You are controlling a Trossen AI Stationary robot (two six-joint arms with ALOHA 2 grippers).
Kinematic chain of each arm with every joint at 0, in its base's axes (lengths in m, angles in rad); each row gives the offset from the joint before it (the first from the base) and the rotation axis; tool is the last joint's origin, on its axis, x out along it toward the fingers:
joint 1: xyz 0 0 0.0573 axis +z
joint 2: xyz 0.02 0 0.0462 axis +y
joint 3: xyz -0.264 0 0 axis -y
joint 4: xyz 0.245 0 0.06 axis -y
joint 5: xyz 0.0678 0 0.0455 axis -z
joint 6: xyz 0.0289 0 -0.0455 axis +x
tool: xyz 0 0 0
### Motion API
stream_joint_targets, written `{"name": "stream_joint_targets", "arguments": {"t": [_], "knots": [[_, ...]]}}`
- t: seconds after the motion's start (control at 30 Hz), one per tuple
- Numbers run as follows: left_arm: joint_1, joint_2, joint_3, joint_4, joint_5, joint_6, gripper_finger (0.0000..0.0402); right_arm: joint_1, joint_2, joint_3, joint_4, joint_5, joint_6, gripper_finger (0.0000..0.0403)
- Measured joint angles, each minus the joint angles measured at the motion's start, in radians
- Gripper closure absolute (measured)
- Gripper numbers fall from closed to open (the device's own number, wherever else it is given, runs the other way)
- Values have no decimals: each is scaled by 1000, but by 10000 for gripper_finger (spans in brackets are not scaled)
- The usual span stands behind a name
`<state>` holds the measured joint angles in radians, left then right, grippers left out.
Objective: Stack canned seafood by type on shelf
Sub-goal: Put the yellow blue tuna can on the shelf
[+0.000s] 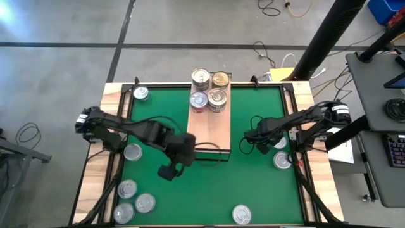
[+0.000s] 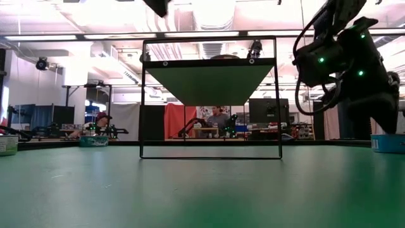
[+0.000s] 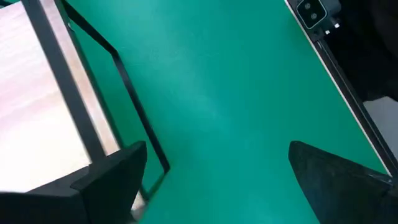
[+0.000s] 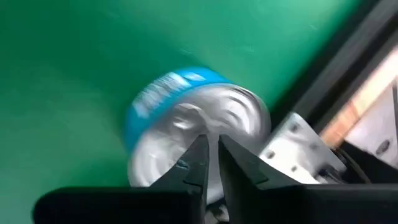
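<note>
Tins on green table, four on shelf; both arms over the mat.
High view: shelf [image 1: 211,130] at mid-table, four tins [image 1: 209,90] at its far end, others along the table's edges; left gripper [image 1: 169,171] beside the shelf's near-left corner. Left wrist view: fingers [image 3: 112,180] wide apart, empty. Right wrist view: right gripper [image 4: 211,158] pinched together, nothing gripped, over a blue-sided tin [image 4: 186,118] by the table's right edge.

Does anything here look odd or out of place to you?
Yes. The right hand has shut on nothing, its fingers meeting above the blue-labelled can near the table's right edge. The left hand hovers open and empty beside the shelf.
</note>
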<state>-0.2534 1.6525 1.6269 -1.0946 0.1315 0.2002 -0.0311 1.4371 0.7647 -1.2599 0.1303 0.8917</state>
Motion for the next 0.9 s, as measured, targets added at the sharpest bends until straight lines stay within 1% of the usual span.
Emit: {"name": "stream_joint_targets", "arguments": {"t": [0.13,0.3,0.5,0.63,0.77,0.9], "knots": [[-71,-73,-95,78,-63,-100,24,75,39,2,64,-16,14,392],[-142,-148,-196,188,-83,-209,24,217,68,19,80,-25,175,394],[-199,-180,-272,314,-98,-206,24,446,68,54,124,-50,474,394],[-216,-174,-312,398,-97,-170,24,603,95,125,250,-55,618,394],[-219,-168,-362,475,-97,-156,24,715,170,221,354,37,696,394],[-226,-168,-458,681,-98,-156,24,771,296,343,479,185,709,394]]}}
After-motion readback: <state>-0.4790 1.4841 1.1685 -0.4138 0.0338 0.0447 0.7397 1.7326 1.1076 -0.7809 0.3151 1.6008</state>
